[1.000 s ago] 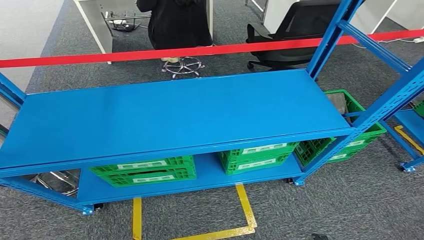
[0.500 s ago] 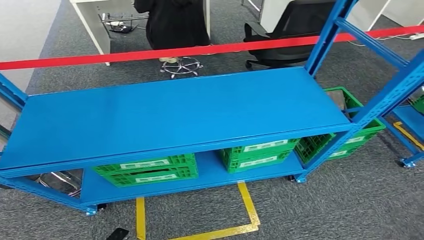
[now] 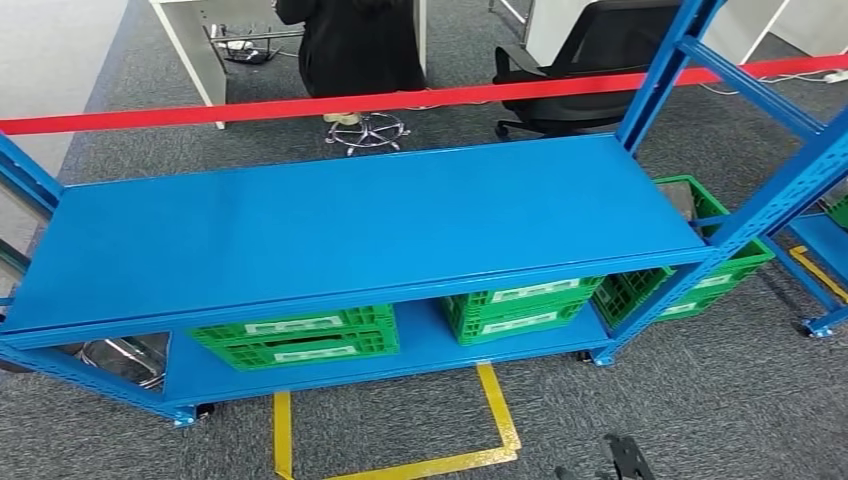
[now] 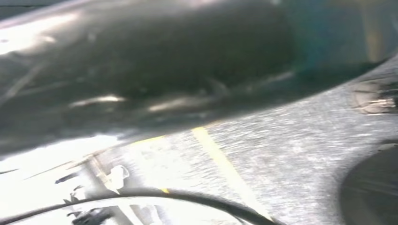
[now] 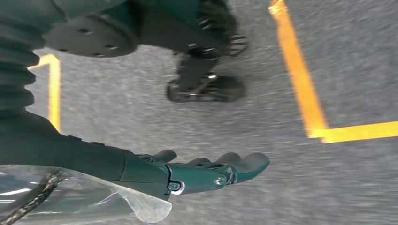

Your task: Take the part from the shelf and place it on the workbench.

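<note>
A blue steel shelf (image 3: 360, 230) stands in front of me in the head view, its top deck a plain blue sheet. Green crates (image 3: 295, 337) (image 3: 520, 308) sit on its lower deck. My right hand (image 5: 206, 171) hangs over grey carpet in the right wrist view, fingers stretched out straight and holding nothing. Some clear plastic film (image 5: 94, 201) lies by its wrist. The left wrist view is blurred: a dark shape (image 4: 141, 61) over carpet, and I cannot make out the left hand's fingers.
A red barrier tape (image 3: 400, 100) runs behind the shelf, with a seated person (image 3: 360, 45) and a black office chair (image 3: 600, 60) beyond it. More green crates (image 3: 700, 280) and a second blue rack (image 3: 820, 240) stand on the right. Yellow floor tape (image 3: 495, 420) marks the carpet.
The whole head picture sways slightly, so the camera has moved. A dark shape at the bottom left half a second ago is gone; one shows at the bottom right now.
</note>
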Available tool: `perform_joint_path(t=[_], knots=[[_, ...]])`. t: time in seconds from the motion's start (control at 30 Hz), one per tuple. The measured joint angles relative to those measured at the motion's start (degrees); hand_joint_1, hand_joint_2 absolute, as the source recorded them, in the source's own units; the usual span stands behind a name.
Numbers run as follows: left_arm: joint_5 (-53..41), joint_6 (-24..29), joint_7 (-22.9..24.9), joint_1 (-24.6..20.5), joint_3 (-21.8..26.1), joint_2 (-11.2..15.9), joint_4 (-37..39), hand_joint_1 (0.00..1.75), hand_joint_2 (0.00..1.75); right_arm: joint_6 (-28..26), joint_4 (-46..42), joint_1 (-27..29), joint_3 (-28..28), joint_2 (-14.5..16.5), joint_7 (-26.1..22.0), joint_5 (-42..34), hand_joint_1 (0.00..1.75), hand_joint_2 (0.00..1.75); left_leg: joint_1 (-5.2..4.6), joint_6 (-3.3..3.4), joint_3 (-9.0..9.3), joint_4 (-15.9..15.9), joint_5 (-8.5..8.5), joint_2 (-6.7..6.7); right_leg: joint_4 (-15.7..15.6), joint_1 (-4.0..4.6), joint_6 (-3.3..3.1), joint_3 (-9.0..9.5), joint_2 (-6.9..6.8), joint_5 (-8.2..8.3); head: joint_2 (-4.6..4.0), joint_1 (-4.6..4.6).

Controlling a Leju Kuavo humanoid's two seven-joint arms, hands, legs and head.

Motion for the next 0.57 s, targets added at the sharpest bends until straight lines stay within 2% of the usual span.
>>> perform_joint_path(t=[0.07, 0.1, 0.2, 0.23, 0.4, 0.53, 0.57], knots=[[0.85, -0.42, 0.07, -0.36, -0.46, 0.17, -0.47, 0.00, 0.00, 0.22, 0.25, 0.64, 0.98, -0.22, 0.38, -1.04, 0.00, 1.75, -0.10, 0.75, -0.05, -0.16, 0.17, -0.09, -0.20, -0.12, 0.56, 0.19, -0.06, -0.07, 0.00, 0.03], [1.11, -0.55, 0.07, -0.95, -0.64, 0.21, -0.99, 0.00, 0.00, 0.28, 0.67, 1.32, 1.35, -0.32, 0.51, -1.36, 0.00, 1.75, -0.11, 0.90, -0.05, -0.28, 0.23, -0.20, -0.27, -0.16, 0.28, 0.28, -0.08, -0.03, 0.00, 0.09], [1.61, -0.76, 0.08, -3.15, -1.08, 0.31, -2.61, 0.00, 0.00, 0.39, 2.01, 3.90, 2.32, -0.46, 0.80, -1.88, 0.00, 0.44, -0.25, 0.97, -0.05, -0.34, 0.14, -0.44, -0.40, -0.24, -1.04, 0.69, -0.03, 0.15, 0.00, 0.25], [1.74, -0.81, 0.08, -3.69, -1.19, 0.36, -2.95, 0.00, 0.00, 0.42, 2.29, 4.56, 2.56, -0.50, 0.85, -1.99, 0.00, 0.00, -0.33, 1.03, -0.07, -0.33, 0.11, -0.35, -0.44, -0.30, -0.93, 0.86, 0.10, 0.24, 0.00, 0.25], [1.87, -0.92, 0.16, -4.87, -1.61, 0.42, -4.12, 0.00, 0.00, 0.44, 3.33, 6.01, 3.30, -0.85, 0.82, -2.23, 0.00, 0.00, -0.51, 1.33, 0.00, -0.23, 0.05, -0.04, -0.77, -0.44, -0.19, 0.86, 0.44, 0.55, 0.00, 0.25], [1.88, -0.92, 0.16, -5.13, -1.66, 0.48, -4.60, 0.00, 0.00, 0.45, 3.76, 6.11, 3.53, -0.91, 0.82, -2.24, 0.00, 0.00, -0.58, 1.51, 0.00, -0.23, -0.07, -0.04, -0.84, -0.53, 0.79, 0.53, 0.40, 0.39, 0.00, 0.22], [1.88, -0.92, 0.17, -5.16, -1.66, 0.50, -4.65, 0.00, 0.00, 0.45, 3.80, 6.12, 3.55, -0.91, 0.82, -2.24, 0.00, 0.00, -0.59, 1.51, 0.00, -0.23, -0.09, -0.04, -0.85, -0.54, 0.87, 0.53, 0.40, 0.37, 0.00, 0.21]])
